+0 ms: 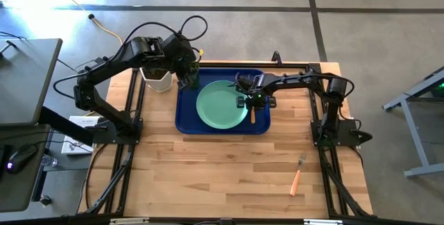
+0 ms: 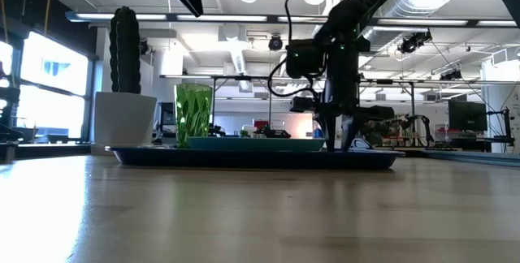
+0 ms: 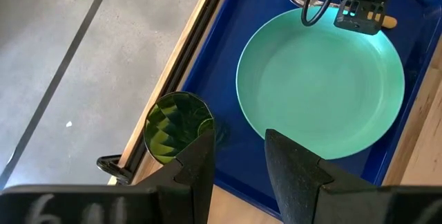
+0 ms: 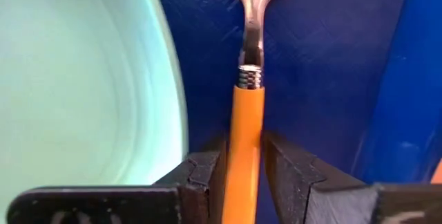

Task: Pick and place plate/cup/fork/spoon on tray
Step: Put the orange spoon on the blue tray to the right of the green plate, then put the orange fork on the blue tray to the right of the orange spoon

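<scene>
The dark blue tray (image 1: 187,119) lies at the table's far middle. The mint-green plate (image 1: 218,105) lies flat in it. The olive-green cup (image 3: 173,127) stands upright in the tray's far left corner, and also shows in the low view (image 2: 193,114). My left gripper (image 3: 238,151) is open and empty, high above the tray beside the cup. My right gripper (image 1: 253,102) is low over the tray, right of the plate, shut on the spoon (image 4: 250,16). The orange-handled fork (image 1: 298,173) lies flat on the table's near right. My right gripper pinches the spoon's orange handle (image 4: 246,124) between its two fingers, just behind the metal collar. The fingers come from above, pointing down, and lie across the handle. The spoon lies level just right of the plate's rim, bowl toward the far edge. Whether it rests on the tray floor I cannot tell.
A white pot (image 1: 158,79) with a cactus (image 2: 124,48) stands on the table just left of the tray's far left corner, close to the cup. Bare wood stretches across the table's near half (image 1: 208,176).
</scene>
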Robot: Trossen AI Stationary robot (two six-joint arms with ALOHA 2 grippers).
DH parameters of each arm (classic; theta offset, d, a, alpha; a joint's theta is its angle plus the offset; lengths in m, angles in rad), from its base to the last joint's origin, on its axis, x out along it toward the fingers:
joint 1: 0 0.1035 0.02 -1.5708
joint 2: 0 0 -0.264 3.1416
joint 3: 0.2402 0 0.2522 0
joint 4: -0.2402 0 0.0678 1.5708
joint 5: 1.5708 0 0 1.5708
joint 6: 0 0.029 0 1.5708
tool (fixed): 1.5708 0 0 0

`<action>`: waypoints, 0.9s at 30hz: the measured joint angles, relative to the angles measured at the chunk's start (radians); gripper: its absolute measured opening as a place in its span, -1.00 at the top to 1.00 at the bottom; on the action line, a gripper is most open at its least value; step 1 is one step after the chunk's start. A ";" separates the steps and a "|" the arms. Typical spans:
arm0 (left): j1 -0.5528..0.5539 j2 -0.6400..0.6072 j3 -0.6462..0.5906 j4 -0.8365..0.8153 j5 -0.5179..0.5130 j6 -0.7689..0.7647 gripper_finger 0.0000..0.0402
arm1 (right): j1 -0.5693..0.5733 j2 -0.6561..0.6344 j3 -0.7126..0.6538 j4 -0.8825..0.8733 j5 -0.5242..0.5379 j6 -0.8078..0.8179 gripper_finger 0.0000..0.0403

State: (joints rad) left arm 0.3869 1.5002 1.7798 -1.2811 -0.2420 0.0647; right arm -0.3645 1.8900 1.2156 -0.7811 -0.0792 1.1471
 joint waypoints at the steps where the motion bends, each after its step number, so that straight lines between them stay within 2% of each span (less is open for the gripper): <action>1: 0.000 0.000 0.000 0.000 0.000 0.000 0.43 | 0.000 0.000 0.004 -0.002 0.000 -0.001 0.58; 5: 0.000 0.000 0.000 0.000 0.000 0.000 0.43 | 0.000 0.000 0.027 -0.028 0.001 -0.005 0.58; 13: 0.000 0.000 0.000 0.000 0.000 0.000 0.43 | 0.012 0.000 0.113 -0.195 0.045 -0.031 0.58; 27: 0.000 0.000 0.000 0.000 0.000 0.000 0.43 | 0.161 0.000 0.322 -0.446 0.151 -0.040 0.58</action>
State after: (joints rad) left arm 0.3866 1.5002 1.7798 -1.2816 -0.2417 0.0647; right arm -0.2038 1.8896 1.5378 -1.2271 0.0719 1.1068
